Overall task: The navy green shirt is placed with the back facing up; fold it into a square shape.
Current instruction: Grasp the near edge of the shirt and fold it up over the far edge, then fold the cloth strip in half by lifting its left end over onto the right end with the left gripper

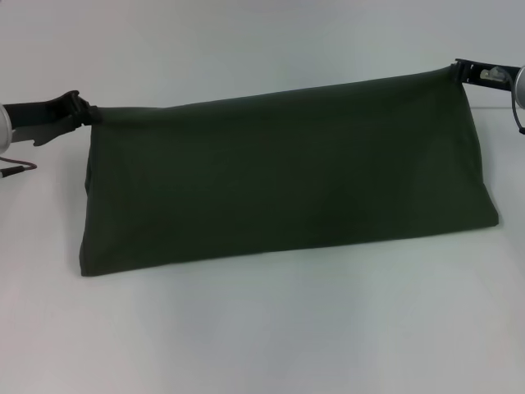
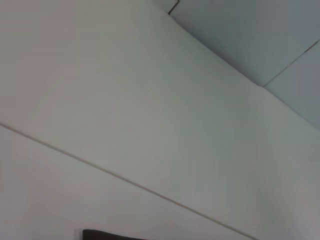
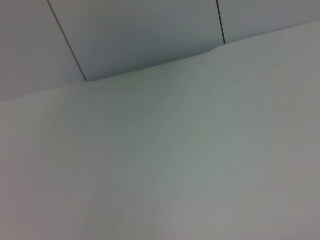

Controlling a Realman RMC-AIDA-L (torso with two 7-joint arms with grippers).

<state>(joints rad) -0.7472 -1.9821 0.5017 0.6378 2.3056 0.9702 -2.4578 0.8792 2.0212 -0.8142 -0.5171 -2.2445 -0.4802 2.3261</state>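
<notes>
The navy green shirt hangs stretched between both arms in the head view, its upper edge lifted off the white table and its lower edge resting on the surface. My left gripper is shut on the shirt's upper left corner. At the upper right corner my right gripper is shut on the cloth and sits higher than the left one. The wrist views show only pale table and wall, apart from a thin dark strip at one edge of the left wrist view.
The white table spreads in front of the shirt's lower edge. A thin cable lies by the left arm at the far left edge.
</notes>
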